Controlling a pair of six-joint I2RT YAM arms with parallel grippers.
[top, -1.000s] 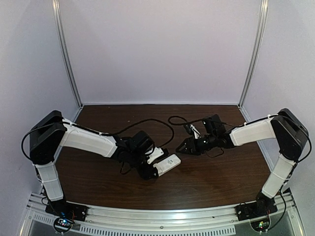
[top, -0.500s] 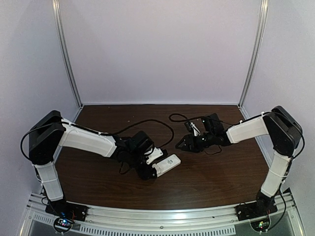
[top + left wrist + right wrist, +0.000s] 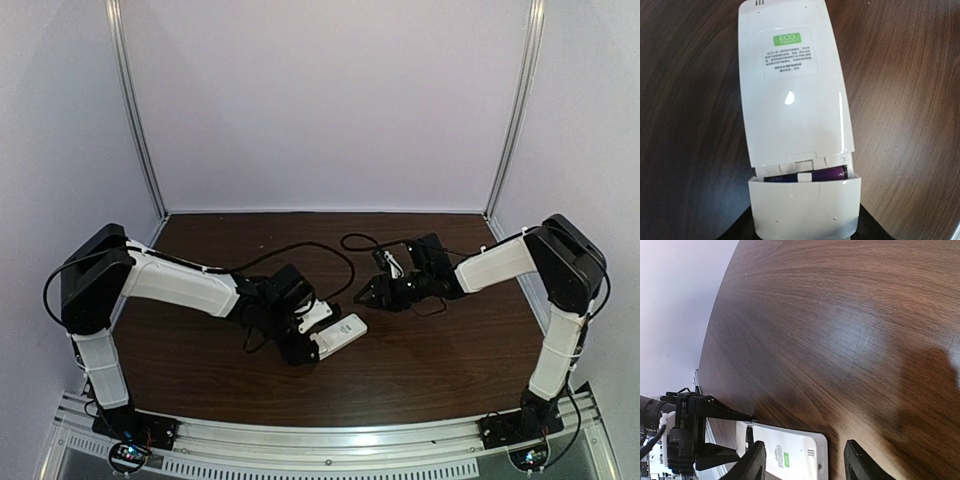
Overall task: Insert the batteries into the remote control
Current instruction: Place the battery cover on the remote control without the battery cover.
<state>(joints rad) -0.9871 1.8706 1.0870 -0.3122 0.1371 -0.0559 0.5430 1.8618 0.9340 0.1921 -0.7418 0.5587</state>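
The white remote control (image 3: 340, 333) lies back up on the brown table, an ECO label (image 3: 789, 39) on its back. My left gripper (image 3: 300, 348) is shut on its near end; only dark finger edges show in the left wrist view. The battery cover (image 3: 805, 205) sits slid partly off, and purple batteries (image 3: 827, 174) show in the gap. My right gripper (image 3: 366, 294) is open and empty, hovering just right of the remote's far end. In the right wrist view its fingers (image 3: 754, 465) straddle the remote (image 3: 785, 455).
Black cables (image 3: 330, 250) loop over the table behind the grippers. Metal posts (image 3: 135, 110) and pale walls enclose the table on three sides. The left gripper's black frame (image 3: 695, 435) shows beside the remote in the right wrist view.
My right gripper has drifted slightly left and back, staying open. The left gripper and the remote have not moved.
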